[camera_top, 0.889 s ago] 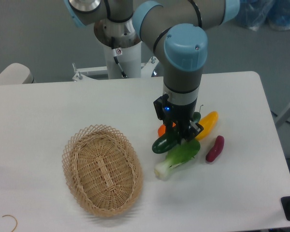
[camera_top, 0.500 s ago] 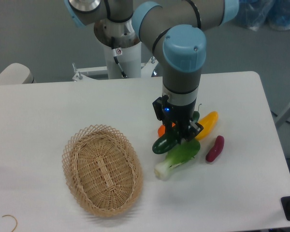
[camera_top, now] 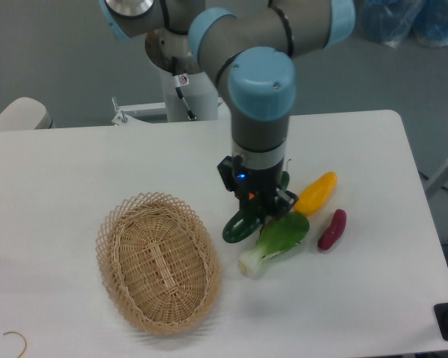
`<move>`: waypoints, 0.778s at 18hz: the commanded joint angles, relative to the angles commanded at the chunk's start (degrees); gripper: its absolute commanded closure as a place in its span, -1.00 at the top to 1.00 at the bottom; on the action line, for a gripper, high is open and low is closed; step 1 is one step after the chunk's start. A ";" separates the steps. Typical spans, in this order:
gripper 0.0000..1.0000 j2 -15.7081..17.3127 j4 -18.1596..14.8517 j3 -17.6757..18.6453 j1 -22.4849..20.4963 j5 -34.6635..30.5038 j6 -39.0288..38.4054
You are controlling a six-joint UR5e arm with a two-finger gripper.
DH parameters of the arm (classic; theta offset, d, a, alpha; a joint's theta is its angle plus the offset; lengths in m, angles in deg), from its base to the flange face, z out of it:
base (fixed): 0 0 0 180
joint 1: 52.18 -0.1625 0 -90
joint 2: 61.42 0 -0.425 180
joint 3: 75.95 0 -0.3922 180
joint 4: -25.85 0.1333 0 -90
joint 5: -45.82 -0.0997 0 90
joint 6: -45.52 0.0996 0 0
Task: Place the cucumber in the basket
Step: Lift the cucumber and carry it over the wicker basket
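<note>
White bench surface carries the basket nearest the camera at the left, with the bok choy just right of it. Behind these, the cucumber is held clamped in the end effector, raised and tilted. It is best carried leftward high enough to clear the lattice rim, and released only once centred over the basket.
</note>
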 joint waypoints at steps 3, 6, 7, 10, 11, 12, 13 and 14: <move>-0.42 -0.18 0.52 1.58 2.28 -0.45 -10.79; -0.42 -0.79 2.63 2.02 4.48 -0.45 -19.33; -0.41 -1.31 3.85 2.29 5.53 -0.45 -22.40; -0.40 -3.25 6.15 2.29 7.38 -0.45 -30.84; -0.40 -3.95 6.94 2.29 7.82 -0.45 -33.39; -0.39 -4.48 7.73 2.46 8.18 -0.45 -36.12; -0.39 -5.27 8.26 2.55 8.62 -0.53 -38.49; -0.38 -5.88 8.35 2.55 8.97 -0.97 -40.34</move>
